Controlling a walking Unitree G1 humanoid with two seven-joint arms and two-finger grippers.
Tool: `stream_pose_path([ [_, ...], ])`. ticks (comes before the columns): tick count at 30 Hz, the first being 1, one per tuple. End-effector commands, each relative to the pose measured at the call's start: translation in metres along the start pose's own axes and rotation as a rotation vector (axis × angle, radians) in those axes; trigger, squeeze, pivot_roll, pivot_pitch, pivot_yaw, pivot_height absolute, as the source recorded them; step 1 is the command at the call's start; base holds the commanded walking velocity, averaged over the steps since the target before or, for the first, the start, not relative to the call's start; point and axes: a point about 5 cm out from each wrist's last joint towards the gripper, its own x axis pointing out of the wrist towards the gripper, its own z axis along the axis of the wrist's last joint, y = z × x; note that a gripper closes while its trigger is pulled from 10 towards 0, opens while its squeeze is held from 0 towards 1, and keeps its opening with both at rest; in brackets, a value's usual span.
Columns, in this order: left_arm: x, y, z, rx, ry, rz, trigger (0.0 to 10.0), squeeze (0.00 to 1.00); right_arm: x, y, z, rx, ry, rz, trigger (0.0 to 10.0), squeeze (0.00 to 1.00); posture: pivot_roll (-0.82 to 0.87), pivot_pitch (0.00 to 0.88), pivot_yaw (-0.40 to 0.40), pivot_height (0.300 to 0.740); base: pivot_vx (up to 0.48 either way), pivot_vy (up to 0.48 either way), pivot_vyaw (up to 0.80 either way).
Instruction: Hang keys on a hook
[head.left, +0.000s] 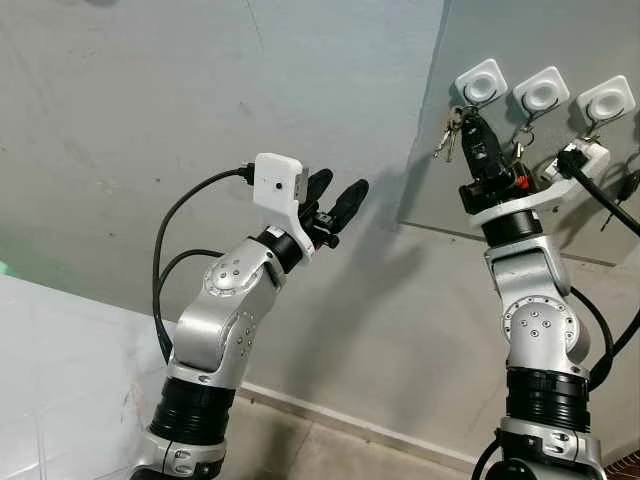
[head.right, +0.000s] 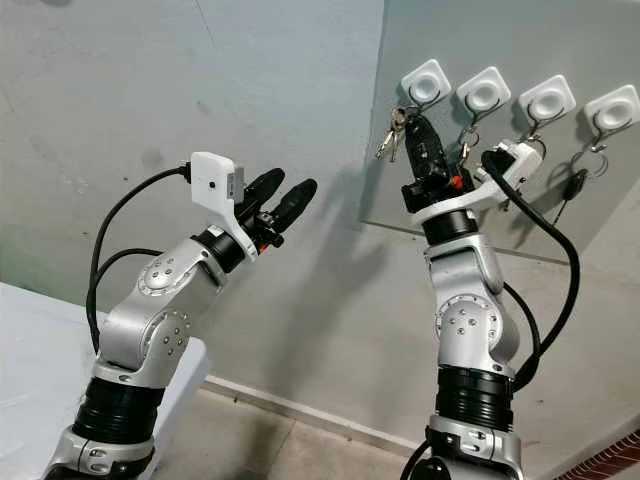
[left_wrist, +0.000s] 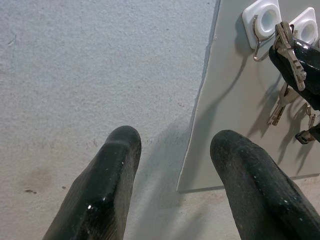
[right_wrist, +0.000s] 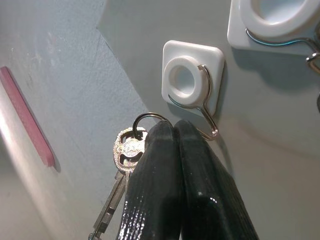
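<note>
A bunch of silver keys (right_wrist: 125, 150) on a wire ring hangs from my right gripper (right_wrist: 172, 129), which is shut on the ring. The gripper is raised against the grey wall panel (head.left: 520, 220), its tips just under the leftmost white square hook (right_wrist: 192, 82). The ring sits beside the hook's lower wire bend, and I cannot tell if they touch. In the left eye view the keys (head.left: 446, 137) dangle left of the right gripper (head.left: 472, 122), below that hook (head.left: 481, 82). My left gripper (head.left: 335, 203) is held up, open and holding nothing, well left of the panel.
More white hooks (head.left: 541, 92) (head.left: 606, 100) line the panel to the right. Another key set (left_wrist: 280, 107) hangs from the second hook. A black fob (head.right: 575, 183) hangs further right. The bare grey wall (head.left: 150, 100) spreads left, with floor (head.left: 290, 440) below.
</note>
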Motion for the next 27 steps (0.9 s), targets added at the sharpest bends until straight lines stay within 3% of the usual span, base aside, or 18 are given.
stream_pose_path([
  [1, 0.002, -0.003, 0.007, 0.007, -0.019, -0.018, 10.0, 0.0, 0.002, 0.004, 0.007, -0.005, -0.024, 0.017, 10.0, 0.0, -0.01, 0.04, 0.022, 0.74, 0.0, 0.0, 0.0],
  [22, -0.001, -0.002, 0.006, 0.007, -0.019, -0.01, 10.0, 0.0, 0.006, -0.008, -0.001, 0.043, 0.049, -0.142, 10.0, 0.0, -0.01, 0.04, 0.016, 0.74, 0.0, 0.0, 0.0],
  [27, 0.0, -0.002, 0.007, 0.006, -0.018, -0.008, 10.0, 0.0, 0.002, -0.005, -0.001, 0.023, 0.02, -0.086, 10.0, 0.0, -0.01, 0.045, 0.017, 0.74, 0.0, 0.0, 0.0],
])
